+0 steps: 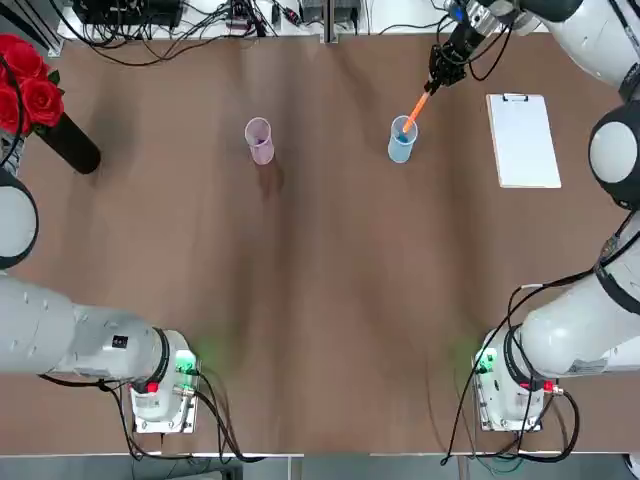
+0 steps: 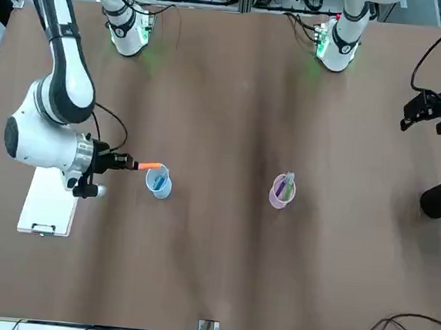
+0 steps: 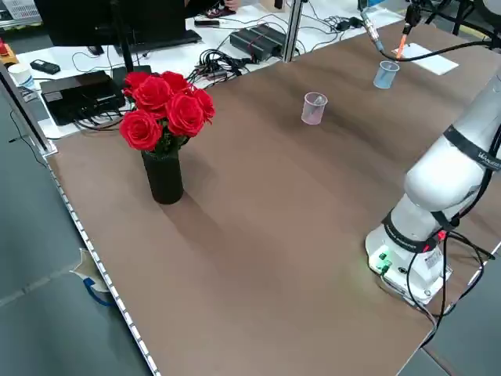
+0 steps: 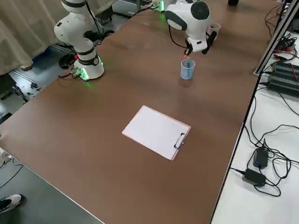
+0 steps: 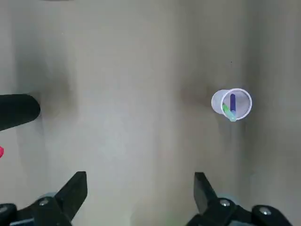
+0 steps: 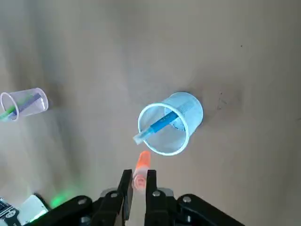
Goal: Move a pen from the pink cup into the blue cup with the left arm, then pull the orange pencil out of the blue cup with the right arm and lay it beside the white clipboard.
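Observation:
My right gripper (image 6: 138, 184) is shut on the top end of the orange pencil (image 1: 418, 106), which slants down to the mouth of the blue cup (image 1: 402, 141). Whether its lower tip is clear of the rim I cannot tell. A blue pen (image 6: 157, 125) leans inside that cup. The pink cup (image 1: 259, 140) stands to its left and holds a purple pen (image 5: 232, 102) and a green one. To the right of the blue cup the white clipboard (image 1: 522, 140) lies flat. My left gripper (image 5: 139, 189) hangs open and empty, high above the table near the roses, far from the pink cup.
A black vase of red roses (image 1: 45, 105) stands at the far left of the table. Cables and power supplies (image 1: 150, 15) run along the far edge. Both arm bases (image 1: 160, 385) sit at the near edge.

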Available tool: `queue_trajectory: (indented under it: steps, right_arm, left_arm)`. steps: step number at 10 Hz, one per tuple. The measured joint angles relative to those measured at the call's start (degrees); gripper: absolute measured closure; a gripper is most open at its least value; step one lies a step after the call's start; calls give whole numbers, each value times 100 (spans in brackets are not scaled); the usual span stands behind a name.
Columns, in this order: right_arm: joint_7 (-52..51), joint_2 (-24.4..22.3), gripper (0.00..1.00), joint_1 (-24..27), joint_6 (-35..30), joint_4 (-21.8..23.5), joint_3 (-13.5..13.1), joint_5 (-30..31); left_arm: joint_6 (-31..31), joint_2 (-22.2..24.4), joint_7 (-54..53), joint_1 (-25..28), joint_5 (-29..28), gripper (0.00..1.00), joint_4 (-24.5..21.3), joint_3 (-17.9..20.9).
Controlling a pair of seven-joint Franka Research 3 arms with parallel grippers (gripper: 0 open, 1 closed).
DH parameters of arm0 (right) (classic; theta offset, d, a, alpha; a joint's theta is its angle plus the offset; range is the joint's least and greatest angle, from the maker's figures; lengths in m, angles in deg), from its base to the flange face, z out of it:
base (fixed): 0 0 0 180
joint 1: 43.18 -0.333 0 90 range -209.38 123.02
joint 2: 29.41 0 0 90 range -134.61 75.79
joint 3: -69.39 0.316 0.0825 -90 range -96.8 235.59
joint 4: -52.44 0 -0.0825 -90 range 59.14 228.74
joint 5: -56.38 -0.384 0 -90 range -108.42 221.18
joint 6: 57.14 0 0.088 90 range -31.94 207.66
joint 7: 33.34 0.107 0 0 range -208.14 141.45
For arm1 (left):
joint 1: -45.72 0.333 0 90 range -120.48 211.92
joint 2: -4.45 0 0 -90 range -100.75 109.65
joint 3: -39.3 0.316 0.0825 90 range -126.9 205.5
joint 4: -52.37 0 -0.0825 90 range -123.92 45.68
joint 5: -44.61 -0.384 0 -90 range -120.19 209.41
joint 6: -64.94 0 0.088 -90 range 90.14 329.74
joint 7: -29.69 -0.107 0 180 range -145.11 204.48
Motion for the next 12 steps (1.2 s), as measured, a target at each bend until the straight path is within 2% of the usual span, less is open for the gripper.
queue_trajectory:
  steps: [3,9,12]
  right_arm:
    - [111,-7,85,6,-485,-461,-201,534]
    - [-554,41,85,24,-1102,-464,-767,1689]
    - [-805,452,85,40,-1136,-493,-946,2385]
  left_arm:
    - [0,0,2,5,0,0,1,41]
    - [10,-5,5,17,0,0,30,70]
    - [12,-117,5,95,0,0,219,72]
